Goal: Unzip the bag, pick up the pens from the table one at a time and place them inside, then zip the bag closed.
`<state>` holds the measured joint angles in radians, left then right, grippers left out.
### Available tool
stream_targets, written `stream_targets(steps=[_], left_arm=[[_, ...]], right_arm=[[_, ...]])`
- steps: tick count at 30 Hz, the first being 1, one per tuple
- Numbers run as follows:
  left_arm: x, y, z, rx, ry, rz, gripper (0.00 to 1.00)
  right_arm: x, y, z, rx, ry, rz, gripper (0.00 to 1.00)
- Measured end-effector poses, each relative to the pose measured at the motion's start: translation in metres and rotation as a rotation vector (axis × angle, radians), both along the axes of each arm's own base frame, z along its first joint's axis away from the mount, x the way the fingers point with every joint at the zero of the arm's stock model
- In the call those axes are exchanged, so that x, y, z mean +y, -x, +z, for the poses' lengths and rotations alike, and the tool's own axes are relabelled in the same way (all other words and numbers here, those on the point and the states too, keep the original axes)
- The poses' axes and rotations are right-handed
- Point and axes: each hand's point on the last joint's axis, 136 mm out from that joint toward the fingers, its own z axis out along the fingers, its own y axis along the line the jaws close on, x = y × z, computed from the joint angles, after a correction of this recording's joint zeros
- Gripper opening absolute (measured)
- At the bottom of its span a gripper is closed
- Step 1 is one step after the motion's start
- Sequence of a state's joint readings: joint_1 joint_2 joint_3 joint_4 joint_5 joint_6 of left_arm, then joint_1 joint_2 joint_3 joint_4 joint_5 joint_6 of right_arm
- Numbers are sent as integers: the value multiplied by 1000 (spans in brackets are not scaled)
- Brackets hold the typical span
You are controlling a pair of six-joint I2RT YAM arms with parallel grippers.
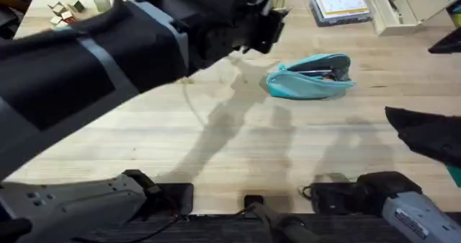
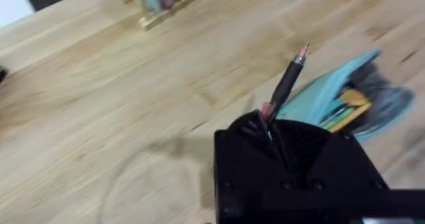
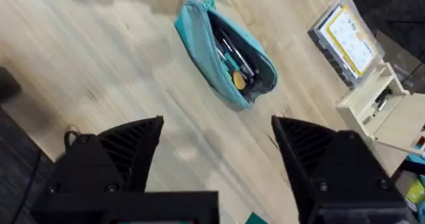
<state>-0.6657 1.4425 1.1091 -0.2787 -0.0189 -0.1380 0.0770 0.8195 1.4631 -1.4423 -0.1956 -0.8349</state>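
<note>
The right end effector (image 3: 216,164) hangs above the bench (image 1: 216,142) with fingers wide apart, holding nothing, clear of the work. The left end effector (image 2: 269,127) clamps 1 pen (image 2: 287,86), tip angled toward the bag (image 1: 311,77), which lies unzipped mid-bench, mouth open to receive it.

Black ribbed jaws, grey arm links

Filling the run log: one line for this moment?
bag: unzipped, on table | left end effector: shut on pen, near bag | right end effector: open, empty
</note>
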Motion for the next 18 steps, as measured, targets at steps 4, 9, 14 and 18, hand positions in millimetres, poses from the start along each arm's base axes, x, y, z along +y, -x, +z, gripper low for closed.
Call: stream_targets(steps=[4,9,14,18], left_arm=[[-25,8,15,-39,65,-40,44],[-57,23,36,-97,145,-105,44],[-81,37,53,-145,208,-159,44],[-94,43,66,-181,253,-185,44]], right_arm=[[0,10,1,-6,-7,0,998],[0,14,2,-16,-12,-3,998],[4,16,2,-15,-14,19,998],[6,16,2,-14,-14,34,998]])
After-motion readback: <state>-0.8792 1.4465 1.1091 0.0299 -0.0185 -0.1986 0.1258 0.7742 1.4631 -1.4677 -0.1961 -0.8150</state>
